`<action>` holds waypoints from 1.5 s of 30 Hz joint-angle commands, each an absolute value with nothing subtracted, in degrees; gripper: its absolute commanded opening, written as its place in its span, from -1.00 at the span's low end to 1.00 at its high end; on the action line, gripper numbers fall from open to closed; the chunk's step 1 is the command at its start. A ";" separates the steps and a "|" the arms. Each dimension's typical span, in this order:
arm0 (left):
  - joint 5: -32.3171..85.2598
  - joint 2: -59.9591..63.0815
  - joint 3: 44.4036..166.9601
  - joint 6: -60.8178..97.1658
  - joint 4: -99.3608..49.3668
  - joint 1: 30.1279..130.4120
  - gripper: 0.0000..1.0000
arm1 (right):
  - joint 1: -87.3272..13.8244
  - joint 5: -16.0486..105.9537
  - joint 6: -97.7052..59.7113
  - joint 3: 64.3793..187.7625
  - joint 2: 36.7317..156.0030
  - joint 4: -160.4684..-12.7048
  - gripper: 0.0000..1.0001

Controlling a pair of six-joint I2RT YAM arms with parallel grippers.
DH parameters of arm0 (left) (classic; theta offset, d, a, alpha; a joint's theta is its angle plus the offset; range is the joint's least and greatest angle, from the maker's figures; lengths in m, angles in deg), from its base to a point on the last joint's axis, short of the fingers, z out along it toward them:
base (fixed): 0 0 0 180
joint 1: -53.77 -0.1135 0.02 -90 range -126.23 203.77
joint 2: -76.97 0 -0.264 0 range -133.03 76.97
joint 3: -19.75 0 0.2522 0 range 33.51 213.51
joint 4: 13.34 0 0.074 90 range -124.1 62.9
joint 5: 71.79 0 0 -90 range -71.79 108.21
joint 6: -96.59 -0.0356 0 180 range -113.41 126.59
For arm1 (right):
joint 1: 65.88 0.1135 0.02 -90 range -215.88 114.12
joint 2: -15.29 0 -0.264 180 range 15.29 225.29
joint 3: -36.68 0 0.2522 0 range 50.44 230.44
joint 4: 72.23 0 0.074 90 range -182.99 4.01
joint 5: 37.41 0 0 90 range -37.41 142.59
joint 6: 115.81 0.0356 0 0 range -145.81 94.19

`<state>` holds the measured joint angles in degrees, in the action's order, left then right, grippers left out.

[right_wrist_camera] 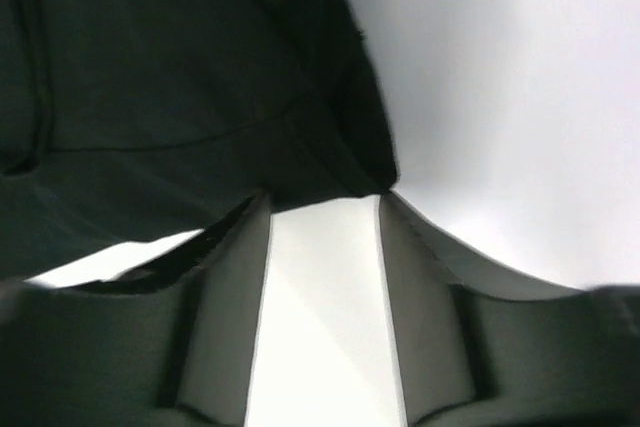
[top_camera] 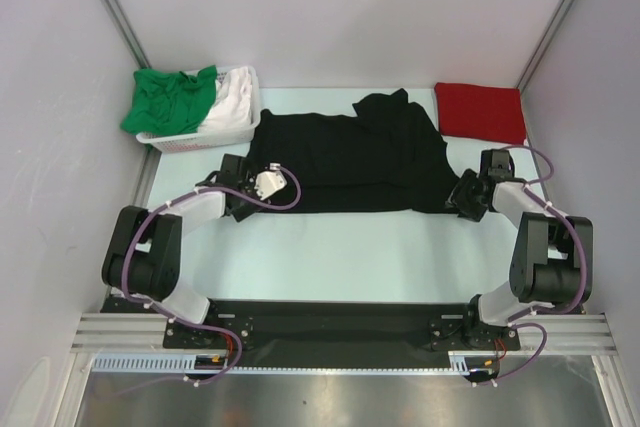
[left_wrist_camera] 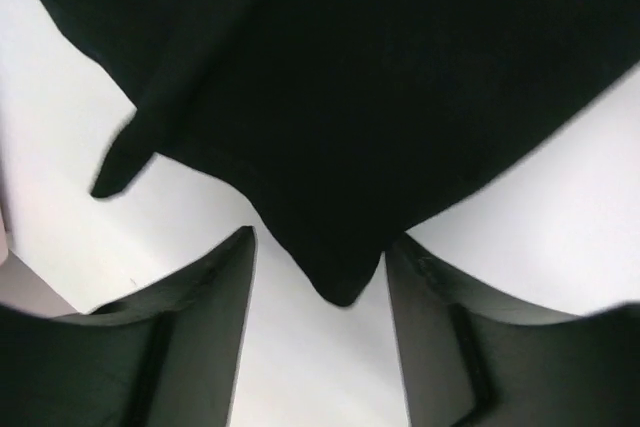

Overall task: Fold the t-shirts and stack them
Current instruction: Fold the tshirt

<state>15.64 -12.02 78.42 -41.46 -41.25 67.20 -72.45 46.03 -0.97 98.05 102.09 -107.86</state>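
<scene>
**A:** Where is the black t-shirt (top_camera: 350, 162)?
**B:** It lies spread across the middle of the bench (top_camera: 340, 247), bunched at its far right; your left jaws sit low at its left edge, your right jaws at its near right corner.
**A:** And the jaws?
**B:** Your left jaws stand apart, a cloth corner poking into the gap, unclamped; your right jaws stand apart too, the hem at their tips, perhaps touching; blur hides that.
**A:** The others?
**B:** The red t-shirt (top_camera: 480, 112) lies folded far right; the green t-shirt (top_camera: 165, 97) and white t-shirt (top_camera: 232, 102) are heaped in the basket (top_camera: 195, 143), far left.

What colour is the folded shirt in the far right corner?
The shirt is red; top view.
</scene>
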 commanded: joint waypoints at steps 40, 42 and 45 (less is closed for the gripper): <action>17.76 4.72 79.28 -46.93 -74.82 63.54 0.43 | -83.19 54.09 22.18 85.41 54.22 -132.24 0.25; 22.66 4.37 83.33 -46.58 -75.70 60.90 0.47 | -82.23 49.71 15.44 89.26 56.75 -127.32 0.24; 25.50 3.23 88.96 -42.65 -72.48 56.41 0.47 | -74.25 45.13 2.87 94.97 63.24 -119.40 0.24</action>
